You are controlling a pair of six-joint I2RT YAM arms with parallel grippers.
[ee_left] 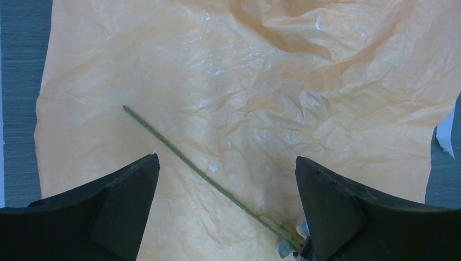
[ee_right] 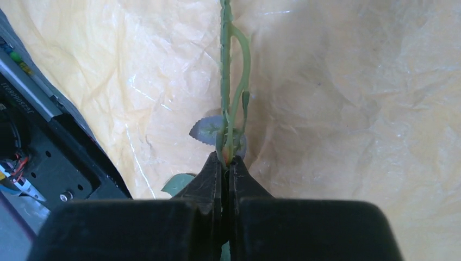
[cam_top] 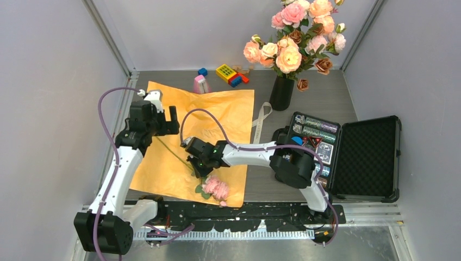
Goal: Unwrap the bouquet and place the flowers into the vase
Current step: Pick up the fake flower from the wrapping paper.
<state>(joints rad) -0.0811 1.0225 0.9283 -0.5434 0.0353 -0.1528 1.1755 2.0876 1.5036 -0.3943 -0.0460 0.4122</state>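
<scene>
Top view: orange paper (cam_top: pixel 217 117) is seen spread flat on the table. One pink rose (cam_top: pixel 216 187) is laid at its near edge. The black vase (cam_top: pixel 281 93) is noted beyond the paper's far right corner, filled with flowers (cam_top: pixel 296 38).

Left wrist: the left gripper (ee_left: pixel 225 160) is held wide above the paper, with nothing grasped.

Right wrist: the right gripper (ee_right: pixel 226 163) is clamped on the rose's green stem (ee_right: pixel 224 65).

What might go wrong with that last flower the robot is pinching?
The right gripper pinches only the thin stem, so the rose might swing or slip out when lifted. The vase is already crowded with flowers, so poking the stem in might be hard, and the tall vase might tip.
</scene>
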